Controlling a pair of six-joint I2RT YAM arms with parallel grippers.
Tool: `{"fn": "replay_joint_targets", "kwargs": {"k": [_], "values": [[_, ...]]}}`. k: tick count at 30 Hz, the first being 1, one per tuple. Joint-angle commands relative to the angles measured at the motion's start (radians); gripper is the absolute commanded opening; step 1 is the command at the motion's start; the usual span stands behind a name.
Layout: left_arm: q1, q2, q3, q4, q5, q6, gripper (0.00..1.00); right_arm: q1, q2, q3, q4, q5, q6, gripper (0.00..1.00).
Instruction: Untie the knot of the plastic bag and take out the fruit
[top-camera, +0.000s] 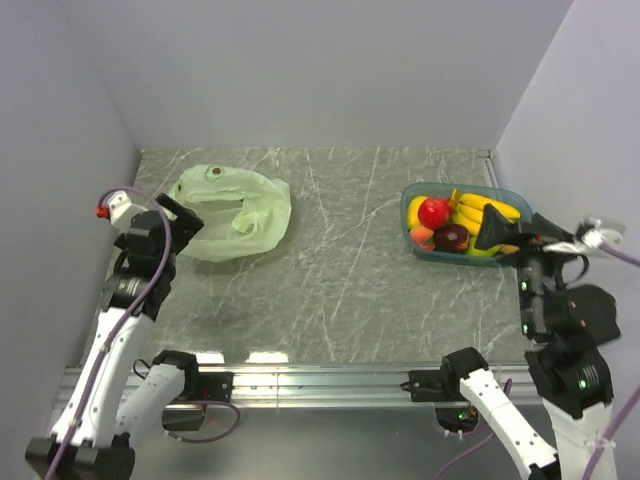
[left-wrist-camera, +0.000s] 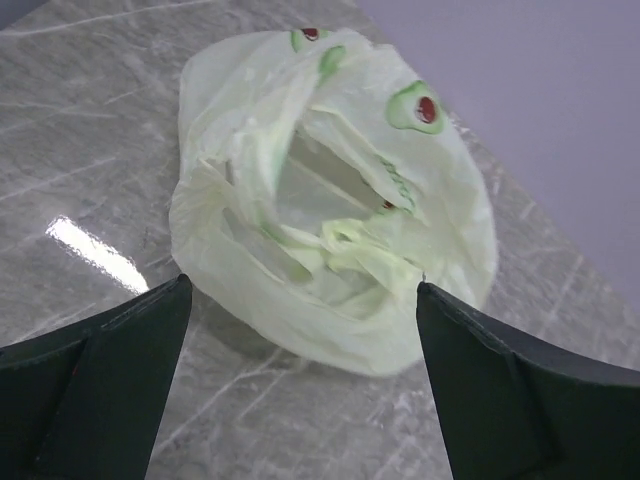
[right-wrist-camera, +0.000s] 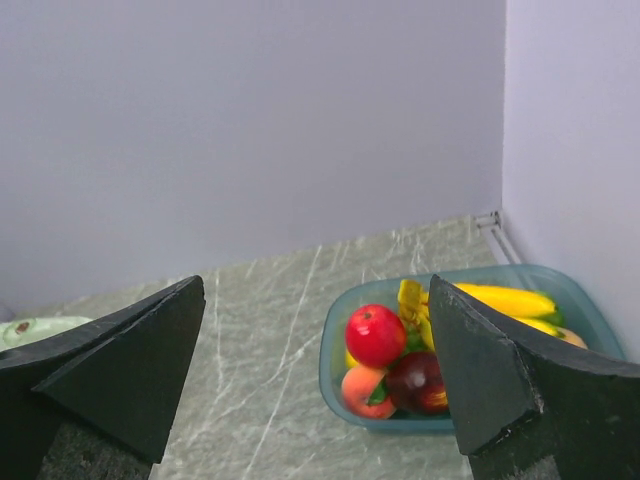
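The pale green plastic bag (top-camera: 232, 212) lies flat at the table's back left, its mouth gaping and its handle loops (left-wrist-camera: 350, 245) crumpled loose; the knot is out of view. My left gripper (top-camera: 180, 214) hovers at the bag's near-left edge, open and holding nothing; in the wrist view the left gripper (left-wrist-camera: 302, 288) frames the bag (left-wrist-camera: 330, 170). The fruit sits in the blue tray (top-camera: 412, 205) at the right: red apple (top-camera: 434, 212), bananas (top-camera: 486, 209), dark purple fruit (top-camera: 451, 237). My right gripper (top-camera: 497, 232) stands open over the tray's near-right corner.
A peach (right-wrist-camera: 365, 388) lies in the tray (right-wrist-camera: 335, 345) beside the apple (right-wrist-camera: 375, 334). Grey walls close in the table on the left, back and right. A metal rail (top-camera: 320, 380) runs along the near edge by the arm bases.
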Motion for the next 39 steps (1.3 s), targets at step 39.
{"fn": "replay_joint_targets", "kwargs": {"k": [39], "values": [[0.001, -0.722, 0.109, -0.202, -0.100, 0.315, 0.99, 0.002, -0.429, -0.298, -0.012, -0.125, -0.031, 1.00]]}}
